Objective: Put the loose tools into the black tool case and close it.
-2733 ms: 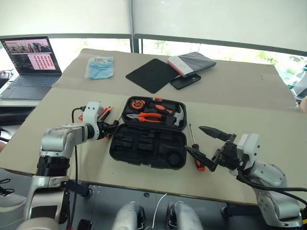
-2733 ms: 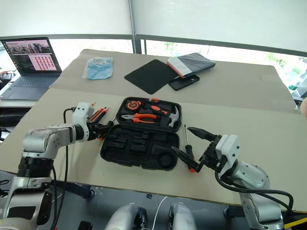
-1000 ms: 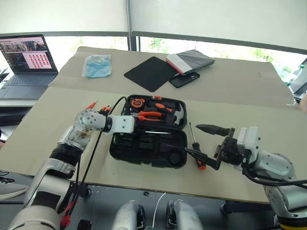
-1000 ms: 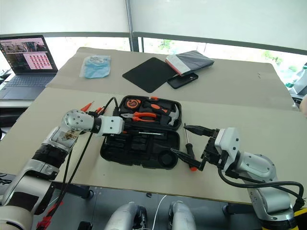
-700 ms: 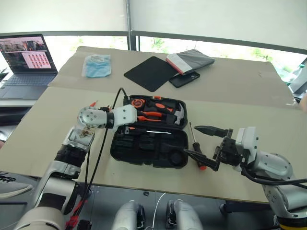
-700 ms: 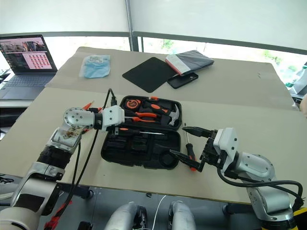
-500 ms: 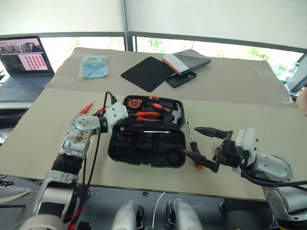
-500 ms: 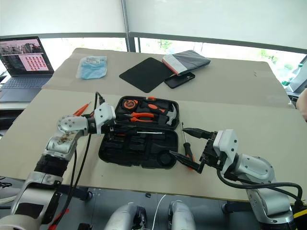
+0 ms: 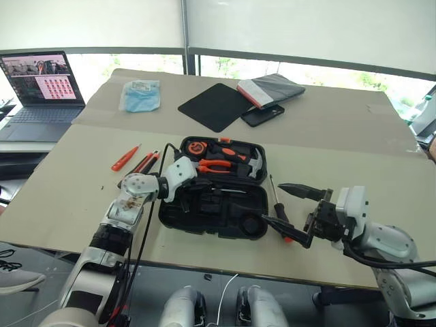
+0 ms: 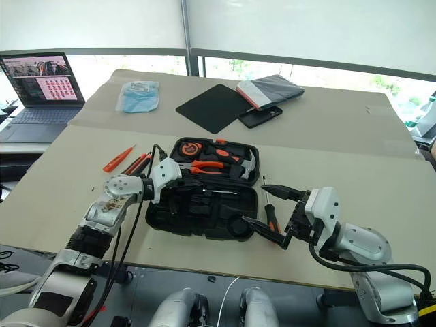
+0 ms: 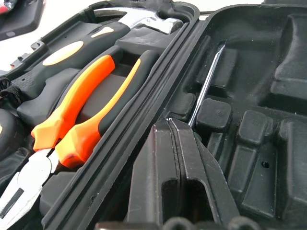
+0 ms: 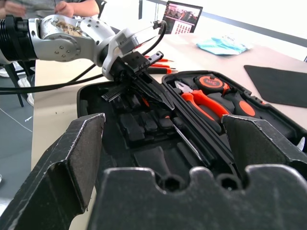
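Tan tabletop, open black tool case (image 9: 211, 204) lying at its middle.

A screwdriver (image 11: 206, 84) lies in the case's near half, long axis along the hinge, its shaft reaching away past the tips of the clenched, empty left gripper (image 11: 175, 127). Another screwdriver (image 9: 277, 212) lies outside, just beyond the spread, empty right gripper (image 9: 289, 208). Three more tools (image 9: 136, 160) rest behind the left wrist.

Case: black hinged plastic tool case (image 9: 212, 204) lies open on the beige table (image 9: 340, 146).
Left gripper (image 9: 187, 191): over the case's near half.
Right gripper (image 9: 294, 208): fingers apart, beside a slim orange-and-black screwdriver (image 9: 278, 210).
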